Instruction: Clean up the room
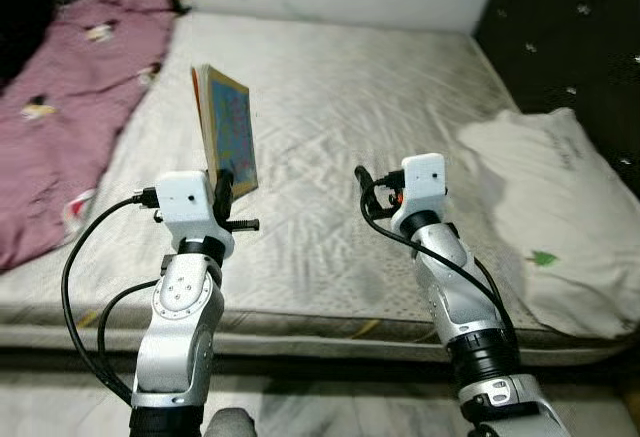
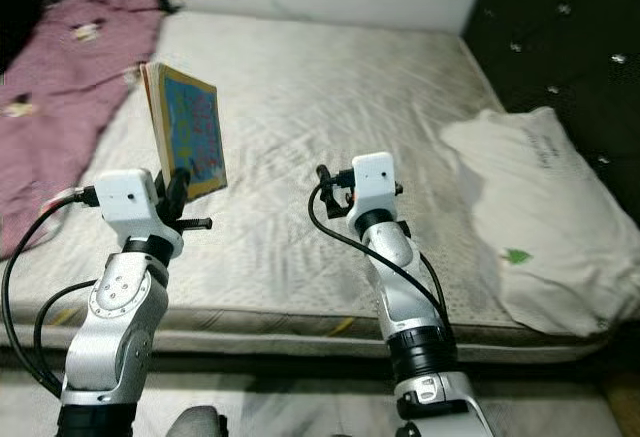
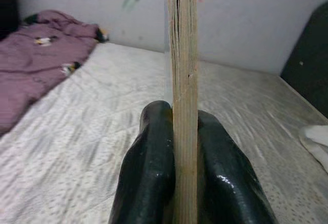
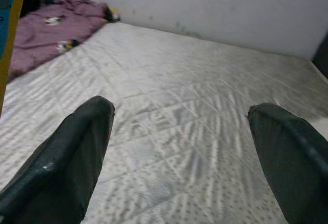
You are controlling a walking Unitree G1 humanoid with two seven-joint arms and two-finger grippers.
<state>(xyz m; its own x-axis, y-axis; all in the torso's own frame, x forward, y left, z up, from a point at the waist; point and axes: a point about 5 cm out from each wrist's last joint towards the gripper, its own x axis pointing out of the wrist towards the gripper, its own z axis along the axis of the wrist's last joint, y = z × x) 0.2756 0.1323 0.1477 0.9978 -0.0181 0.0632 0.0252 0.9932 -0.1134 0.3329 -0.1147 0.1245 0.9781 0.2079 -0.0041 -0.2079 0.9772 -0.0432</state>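
Spread with a pale quilted sheet, the wide bed (image 1: 340,127) has given up its thin colourful picture book (image 1: 228,129), now clamped upright above its near left part by the left end effector (image 3: 185,147). The right end effector (image 4: 182,131) hovers spread and empty mid-bed, and I judge that stowing the book, the crumpled maroon blanket (image 1: 75,77) far left and the white pillow (image 1: 560,217) at right remains.

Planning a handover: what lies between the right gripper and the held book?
Only bare mattress between the right gripper and the book, seen from the left eye.
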